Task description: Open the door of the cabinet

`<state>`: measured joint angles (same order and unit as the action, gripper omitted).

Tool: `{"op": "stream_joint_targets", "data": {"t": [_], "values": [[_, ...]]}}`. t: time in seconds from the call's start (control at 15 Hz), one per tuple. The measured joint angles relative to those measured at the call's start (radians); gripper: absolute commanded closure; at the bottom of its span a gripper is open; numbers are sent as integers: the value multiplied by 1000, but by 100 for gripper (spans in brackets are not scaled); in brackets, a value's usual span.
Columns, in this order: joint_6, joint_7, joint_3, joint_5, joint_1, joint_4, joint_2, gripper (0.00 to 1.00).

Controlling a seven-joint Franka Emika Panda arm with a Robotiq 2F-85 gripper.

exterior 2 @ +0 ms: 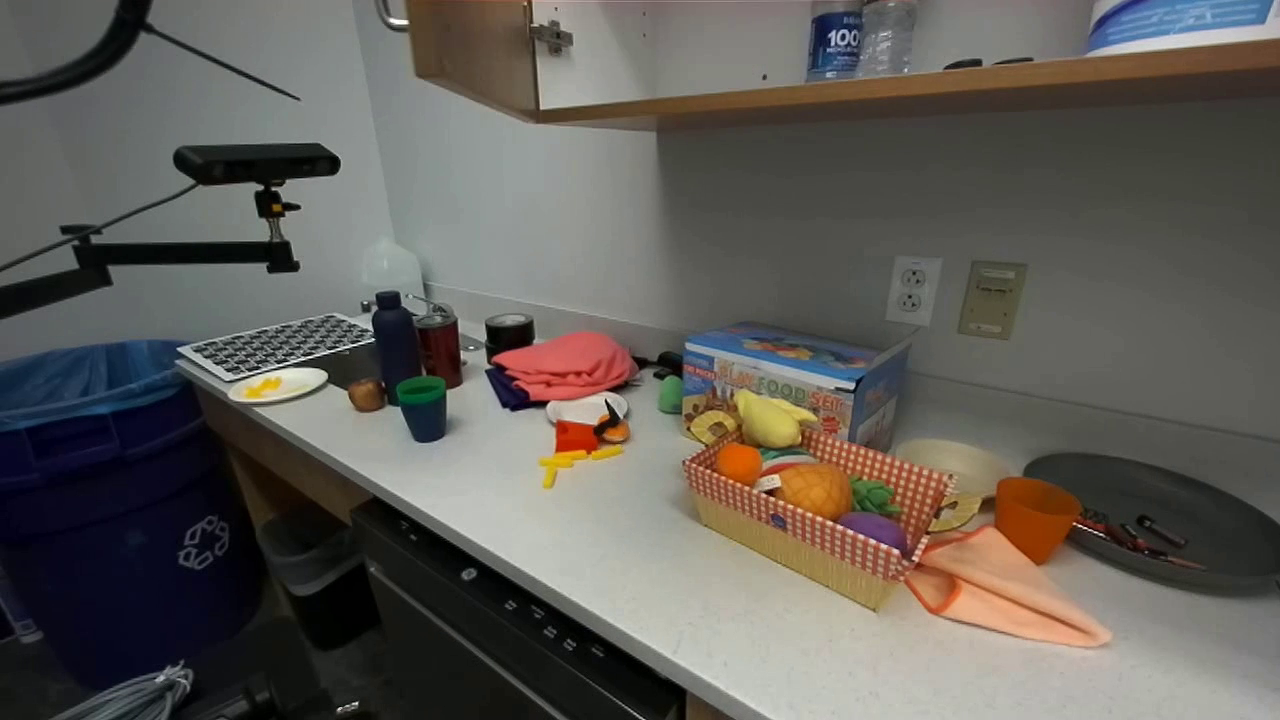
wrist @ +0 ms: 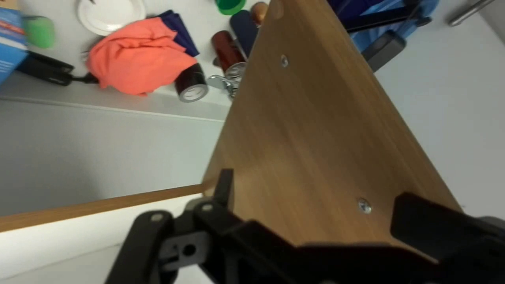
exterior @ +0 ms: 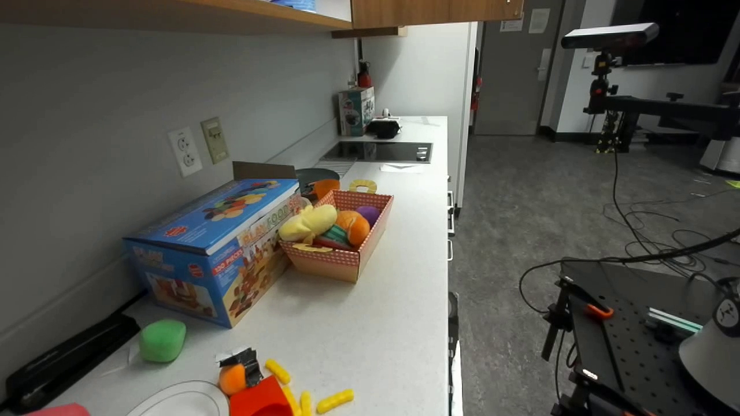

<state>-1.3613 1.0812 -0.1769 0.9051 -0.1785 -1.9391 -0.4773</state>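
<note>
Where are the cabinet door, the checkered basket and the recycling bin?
Cabinet door (wrist: 321, 133): in the wrist view, wooden face.
Checkered basket (exterior 2: 790, 557): in an exterior view, long wall.
Recycling bin (exterior 2: 100, 550): in an exterior view, outer side.

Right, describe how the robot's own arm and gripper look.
In an exterior view, the arm's base is whitish and rounded, with a dark, pale-marked round badge. In the wrist view, the gripper is black, with a drilled grey bracket, lighter round pin heads and blocky black fingers. I can't make out the arm's links.
</note>
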Motion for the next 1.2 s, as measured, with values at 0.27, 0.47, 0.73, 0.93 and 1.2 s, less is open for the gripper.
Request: {"op": "stream_joint_targets", "data": {"t": [0.27, 0.47, 0.73, 0.93, 1.2], "values": [[88, -1, 23, 99, 88, -85, -83, 0], [99, 9, 49, 148, 119, -114, -93, 0], [3, 16, 85, 154, 118, -139, -104, 0], [-42, 61, 68, 134, 102, -149, -104, 0], [-43, 95, 45, 131, 92, -155, -88, 0]]}}
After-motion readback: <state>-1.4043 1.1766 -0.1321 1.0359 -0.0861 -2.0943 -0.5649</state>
